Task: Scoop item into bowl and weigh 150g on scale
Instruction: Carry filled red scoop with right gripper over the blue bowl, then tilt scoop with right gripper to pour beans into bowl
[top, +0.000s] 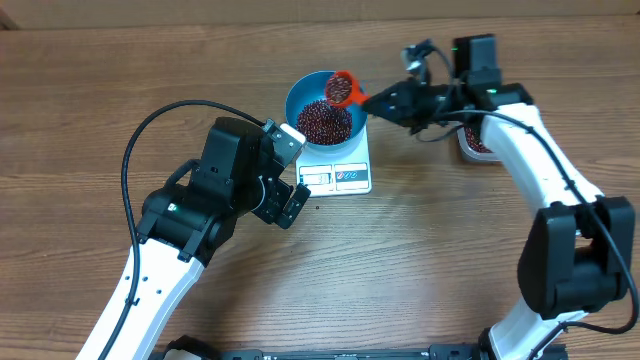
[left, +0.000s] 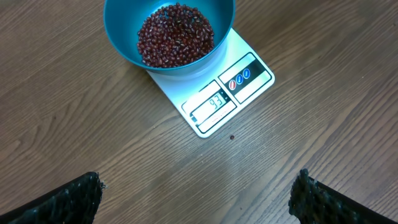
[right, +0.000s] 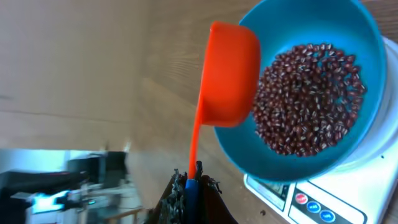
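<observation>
Blue and smooth, the round bowl (top: 297, 100) sat on the flat white scale (top: 350, 178), just above the middle of the overhead view. Lots of tiny dark red-brown beans (top: 325, 122) lay inside it in a bumpy, shiny heap. The scale was a thin rectangle, and a little window with dark digits and a label with round marks ran along its near edge.

Your right claw (right: 186, 186) was pinched tight on the thin handle of an orange plastic scoop (top: 342, 88). The scoop's round cup hung tipped over the bowl's upper right rim, and many beans showed inside it.

Your left claw (top: 291, 175) stood wide and held nothing. It sat just left of the scale. Its black, rough fingers (left: 68, 202) showed in the two bottom corners of the left wrist view, far apart.

One loose bean (left: 232, 137) lay on the brown, streaky wooden table (top: 100, 100), just below the scale. At the right of the overhead view, a clear tub (top: 478, 148) with more beans peeked out from behind your right arm.
</observation>
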